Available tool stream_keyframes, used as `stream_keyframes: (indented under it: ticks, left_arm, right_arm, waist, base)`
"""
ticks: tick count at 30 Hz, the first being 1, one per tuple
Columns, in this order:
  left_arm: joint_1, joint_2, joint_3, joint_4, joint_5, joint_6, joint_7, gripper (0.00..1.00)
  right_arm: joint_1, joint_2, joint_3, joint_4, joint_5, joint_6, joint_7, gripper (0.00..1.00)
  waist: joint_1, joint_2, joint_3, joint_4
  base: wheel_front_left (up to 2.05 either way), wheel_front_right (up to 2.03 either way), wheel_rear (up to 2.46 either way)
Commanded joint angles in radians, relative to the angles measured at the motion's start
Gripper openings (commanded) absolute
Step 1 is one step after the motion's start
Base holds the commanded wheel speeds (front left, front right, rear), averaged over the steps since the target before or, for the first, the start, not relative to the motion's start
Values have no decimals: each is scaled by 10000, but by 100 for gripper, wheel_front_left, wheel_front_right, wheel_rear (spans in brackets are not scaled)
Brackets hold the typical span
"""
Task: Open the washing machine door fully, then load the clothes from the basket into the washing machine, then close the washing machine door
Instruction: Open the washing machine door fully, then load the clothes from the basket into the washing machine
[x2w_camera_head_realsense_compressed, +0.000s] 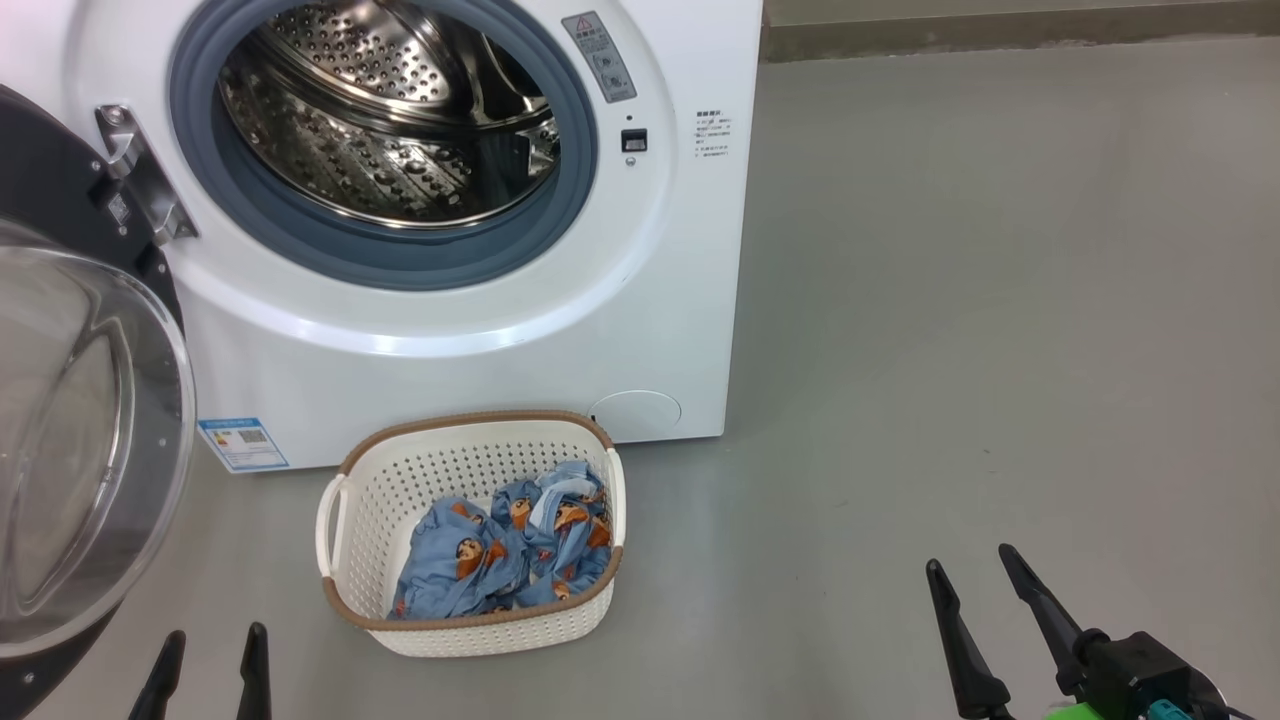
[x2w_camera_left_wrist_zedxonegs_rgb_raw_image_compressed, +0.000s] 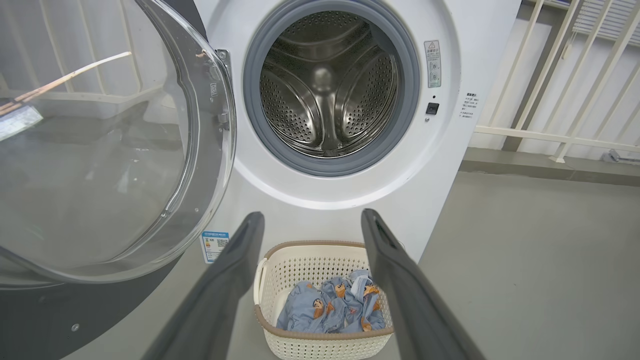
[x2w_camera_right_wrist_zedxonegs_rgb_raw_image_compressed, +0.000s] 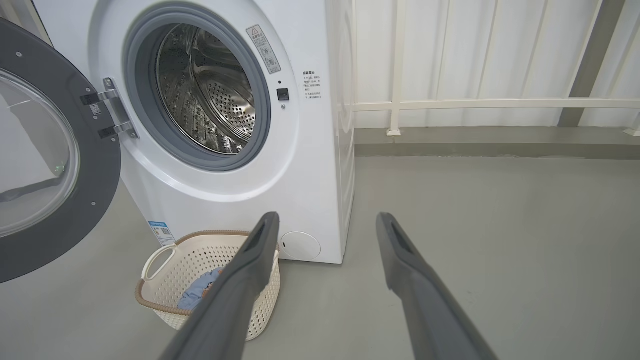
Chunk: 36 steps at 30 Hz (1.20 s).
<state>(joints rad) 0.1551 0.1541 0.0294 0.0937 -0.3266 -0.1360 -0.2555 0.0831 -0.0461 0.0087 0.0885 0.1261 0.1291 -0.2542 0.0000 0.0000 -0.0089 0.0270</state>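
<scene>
Two wide, empty: left gripper (x2w_camera_head_realsense_compressed: 218, 630), right gripper (x2w_camera_head_realsense_compressed: 969, 555) | washing machine door (x2w_camera_head_realsense_compressed: 90, 430) open leftward | basket (x2w_camera_head_realsense_compressed: 470, 418) handles left-right

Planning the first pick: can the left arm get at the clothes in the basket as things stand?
Probably yes: the open left gripper faces the basket, the clothes lie uncovered in it, and the washing machine door stands aside.

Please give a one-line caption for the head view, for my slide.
Open washing machine door, clothes in the basket, left gripper and right gripper open and empty.
</scene>
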Motion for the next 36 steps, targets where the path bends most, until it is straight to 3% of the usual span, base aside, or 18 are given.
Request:
stream_keyframes:
  ticks: [1,36]
  left_arm:
    - [-277,103,362,-203,173,53,-63,100]
    - [-478,470,172,149,-74,53,-63,100]
  right_arm:
    - [-118,-41,183,-286,-34,16,-76,100]
    - [-113,-41,134,-298,-45,16,-76,100]
  waist:
    - [0,0,6,2]
    - [0,0,4,107]
  base:
    - [0,0,0]
    - [13,-13,0]
